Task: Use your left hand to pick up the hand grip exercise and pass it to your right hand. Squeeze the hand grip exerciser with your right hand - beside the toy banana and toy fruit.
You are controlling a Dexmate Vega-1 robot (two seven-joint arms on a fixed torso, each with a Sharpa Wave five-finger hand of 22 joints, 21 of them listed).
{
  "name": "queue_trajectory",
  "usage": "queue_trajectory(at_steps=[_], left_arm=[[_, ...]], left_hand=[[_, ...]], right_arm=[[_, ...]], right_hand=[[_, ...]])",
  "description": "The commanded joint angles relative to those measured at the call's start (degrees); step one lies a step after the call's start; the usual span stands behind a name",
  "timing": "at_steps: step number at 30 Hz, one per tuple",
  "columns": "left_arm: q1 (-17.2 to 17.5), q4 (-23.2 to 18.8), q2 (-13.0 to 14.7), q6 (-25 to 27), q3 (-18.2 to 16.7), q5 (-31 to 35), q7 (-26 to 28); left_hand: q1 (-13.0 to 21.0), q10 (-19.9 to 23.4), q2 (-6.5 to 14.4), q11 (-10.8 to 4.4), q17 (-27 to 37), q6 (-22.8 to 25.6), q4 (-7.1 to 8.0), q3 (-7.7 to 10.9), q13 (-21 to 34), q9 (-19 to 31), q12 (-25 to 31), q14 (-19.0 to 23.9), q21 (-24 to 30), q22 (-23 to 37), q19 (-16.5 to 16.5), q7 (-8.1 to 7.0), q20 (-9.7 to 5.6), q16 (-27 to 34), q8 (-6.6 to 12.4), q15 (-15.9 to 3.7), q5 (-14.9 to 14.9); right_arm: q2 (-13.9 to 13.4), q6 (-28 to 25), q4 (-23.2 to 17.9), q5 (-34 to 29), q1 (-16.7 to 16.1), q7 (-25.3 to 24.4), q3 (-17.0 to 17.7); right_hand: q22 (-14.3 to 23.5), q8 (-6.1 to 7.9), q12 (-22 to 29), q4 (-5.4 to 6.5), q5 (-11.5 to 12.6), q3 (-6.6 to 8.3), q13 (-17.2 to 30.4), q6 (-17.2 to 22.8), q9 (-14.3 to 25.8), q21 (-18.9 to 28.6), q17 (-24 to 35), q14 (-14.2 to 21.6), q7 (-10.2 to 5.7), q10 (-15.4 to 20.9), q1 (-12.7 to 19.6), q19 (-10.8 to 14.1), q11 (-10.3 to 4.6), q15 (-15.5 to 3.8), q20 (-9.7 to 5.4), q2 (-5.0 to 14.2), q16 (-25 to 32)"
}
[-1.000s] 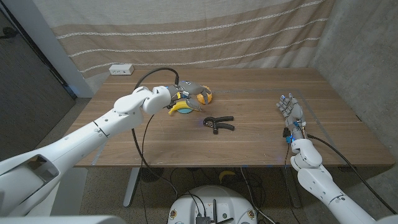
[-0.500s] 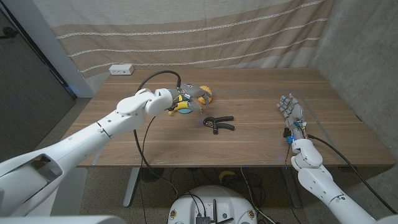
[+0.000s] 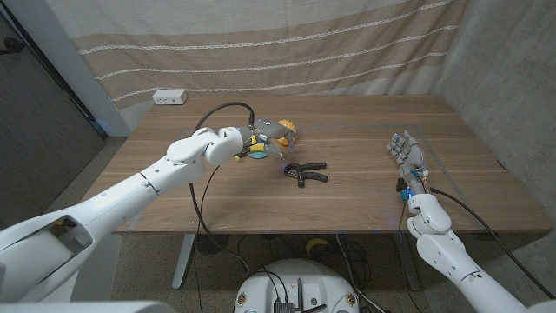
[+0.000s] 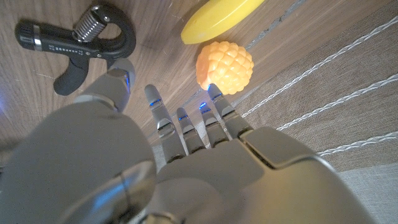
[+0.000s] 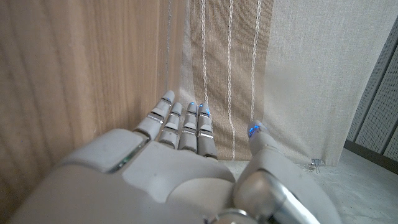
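Over on the counter [image 3: 365, 204], the hand grip exerciser [image 3: 304, 171] lies on the wood just beside my left hand [image 3: 268, 137], toward the robot and a bit right of the fingers [image 4: 186, 127]. Its long axis runs roughly side to side. My left hand is way nearer, fingers apart, holding nothing. Black foam handles, shiny coiled spring. Smooth yellow toy banana [image 4: 221, 17] and bumpy orange toy fruit [image 4: 225, 66] sit right by it. My right hand [image 3: 406, 155] waits well apart, fingers straight, nothing held.

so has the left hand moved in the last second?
Yes. The left hand has crept right, nearer the hand grip exerciser, which lies on the table.
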Motion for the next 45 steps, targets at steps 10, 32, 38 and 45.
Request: queue_trajectory(at_steps=[10, 32, 38, 45], left_arm=[[-1.6, 3.8, -2.0, -0.1, 2.3, 0.3, 0.5], [-2.8, 6.3, -3.5, -0.5, 4.4, 0.0, 0.9], [-3.1, 7.2, -4.1, -0.7, 5.0, -0.2, 1.1], [-3.9, 8.5, -4.6, -1.3, 6.0, 0.3, 1.2]], left_hand=[[0.8, 0.7, 0.3, 0.09, 0.2, 0.3, 0.19, -0.89, 0.3, 0.1, 0.1, 0.2, -0.1, 0.3, 0.5, 0.23, -0.01, 0.2, 0.22, -5.94, -0.1], [1.6, 0.9, 0.7, -0.07, 0.3, 0.5, 0.18, -1.85, 0.4, -0.1, -0.1, 0.5, -0.4, 0.3, 0.5, 0.56, 0.08, 0.2, 0.19, -5.94, 0.0], [1.9, 1.0, 0.9, -0.08, 0.3, 0.5, 0.17, -2.05, 0.4, -0.1, -0.1, 0.5, -0.5, 0.3, 0.6, 0.55, 0.09, 0.1, 0.19, -5.94, 0.0], [2.2, 1.0, 1.0, 0.01, 0.3, 0.2, 0.17, -2.28, 0.4, 0.0, -0.2, 0.5, -0.5, 0.3, 0.7, 0.59, 0.09, 0.1, 0.12, -5.94, 0.0]], right_arm=[[-0.1, -0.2, 1.0, 0.6, 0.8, 0.7, 0.1], [-0.2, -0.4, 2.3, 1.1, 1.7, 1.3, 0.2], [-0.3, -0.6, 2.5, 1.2, 1.8, 1.4, 0.3], [-0.5, -1.0, 2.7, 1.6, 2.0, 1.8, 0.4]], right_hand=[[0.1, -0.20, -0.3, -0.04, 0.2, 0.42, 0.3, 0.9, 0.2, 0.0, 0.2, 0.5, 0.14, 0.7, 0.0, 0.4, 0.22, 0.09, -0.06, 0.23, 0.2], [0.1, -0.28, -0.3, -0.10, 0.1, 0.52, 0.3, 1.1, 0.2, -0.2, 0.3, 0.5, 0.18, 1.1, -0.2, 0.4, 0.14, 0.15, -0.03, 0.22, 0.1], [0.1, -0.31, -0.3, -0.11, 0.1, 0.54, 0.4, 1.1, 0.2, -0.2, 0.3, 0.5, 0.19, 1.0, -0.2, 0.4, 0.15, 0.06, -0.02, 0.22, 0.1], [0.1, -0.33, -0.4, -0.12, 0.1, 0.56, 0.4, 1.1, 0.2, -0.2, 0.4, 0.5, 0.20, 1.0, -0.2, 0.4, 0.26, 0.08, -0.02, 0.21, 0.0]])
